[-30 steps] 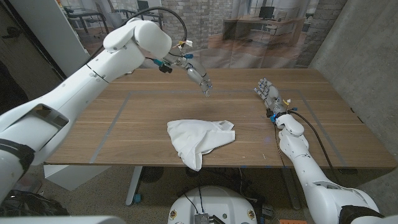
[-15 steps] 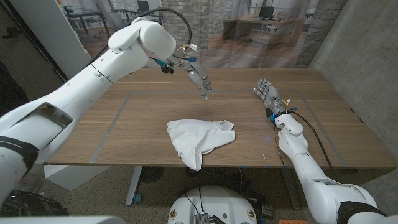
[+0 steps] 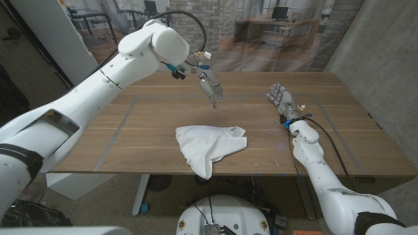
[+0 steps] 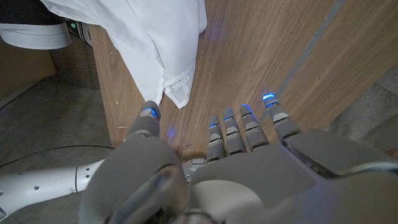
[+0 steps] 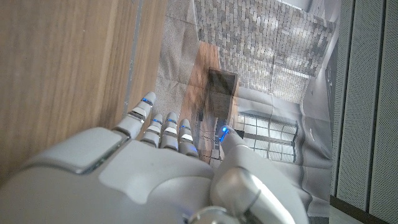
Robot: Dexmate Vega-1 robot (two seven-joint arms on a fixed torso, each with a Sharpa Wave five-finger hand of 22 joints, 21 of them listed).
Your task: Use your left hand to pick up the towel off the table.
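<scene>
Approach step — the left hand (image 3: 210, 87) hovers, fingers apart and empty, beyond the crumpled white cloth towel (image 3: 208, 147) at the wooden table's (image 3: 353, 137) near edge. Next, probably, descend and grasp.

A crumpled white towel (image 3: 209, 147) lies on the wood near the table's front edge, below and apart from the left hand (image 3: 210, 88).

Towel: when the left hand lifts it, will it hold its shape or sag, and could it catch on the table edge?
The towel lies crumpled in soft folds, so it will probably sag from wherever the left hand pinches it. One corner droops over the table edge, so it may drag there. It looks thin and likely light, with a small label sewn on.
</scene>
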